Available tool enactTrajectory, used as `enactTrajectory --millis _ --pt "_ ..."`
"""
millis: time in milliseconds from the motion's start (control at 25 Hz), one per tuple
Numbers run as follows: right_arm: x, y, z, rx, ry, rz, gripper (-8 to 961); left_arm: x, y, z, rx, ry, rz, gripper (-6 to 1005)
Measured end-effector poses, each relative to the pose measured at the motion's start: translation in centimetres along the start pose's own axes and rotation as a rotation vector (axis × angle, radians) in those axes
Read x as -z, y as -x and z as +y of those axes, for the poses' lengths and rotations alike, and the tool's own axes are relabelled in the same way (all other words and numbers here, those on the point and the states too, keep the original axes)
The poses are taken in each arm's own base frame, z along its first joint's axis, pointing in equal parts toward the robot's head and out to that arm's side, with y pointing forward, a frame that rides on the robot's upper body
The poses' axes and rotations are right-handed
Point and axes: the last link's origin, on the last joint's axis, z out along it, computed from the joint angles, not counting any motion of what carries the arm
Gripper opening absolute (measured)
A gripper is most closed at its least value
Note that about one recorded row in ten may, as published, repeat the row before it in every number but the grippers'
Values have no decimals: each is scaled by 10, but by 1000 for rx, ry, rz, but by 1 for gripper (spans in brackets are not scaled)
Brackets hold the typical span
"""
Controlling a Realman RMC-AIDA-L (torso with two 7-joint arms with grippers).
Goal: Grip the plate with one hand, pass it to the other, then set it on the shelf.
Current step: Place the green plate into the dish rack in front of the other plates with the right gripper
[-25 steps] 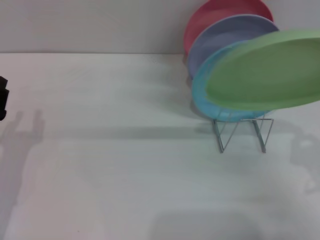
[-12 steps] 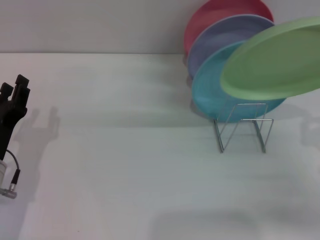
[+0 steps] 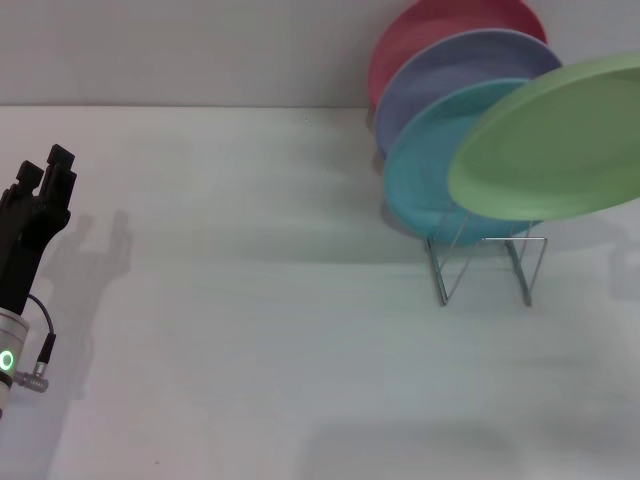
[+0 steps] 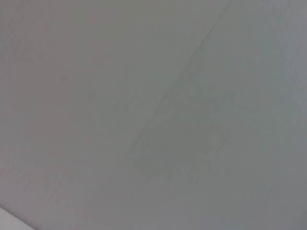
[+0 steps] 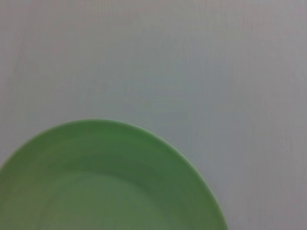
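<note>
Far left of the rack, the left gripper (image 3: 48, 172) stands over the table (image 3: 260, 300), fingers up and a little apart, so it reads as open and it holds nothing. Its wrist view shows only blank grey surface.

The rack (image 3: 487, 262) sits on the table at the right, with three plates leaning in it: a red plate (image 3: 420, 30) at the back, a lavender plate (image 3: 440, 70) in front of that, and a blue plate (image 3: 430, 180) nearest.

The green plate (image 3: 555, 150) is in the air just right of and above the rack, tilted, overlapping the blue plate and running off the frame edge. It is not yet in a slot. The right wrist view shows the green plate's rim close beneath that camera, so the right arm most likely carries it, but the right gripper itself appears in no view and its fingers cannot be judged.

By my reading the pick-up is done. Whether the pass is done cannot be told; seating the green plate in the rack's front loops is left.
</note>
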Motion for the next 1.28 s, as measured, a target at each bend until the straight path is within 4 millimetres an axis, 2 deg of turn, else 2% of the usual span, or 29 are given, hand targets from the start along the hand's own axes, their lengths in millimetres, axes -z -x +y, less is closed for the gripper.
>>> enactTrajectory --millis 680,1280 --pt "-11 -17 19 -14 26 76 20 1 0 1 7 6 1 521" --pt "-5 -28 23 3 21 148 22 2 -2 4 15 24 19 520"
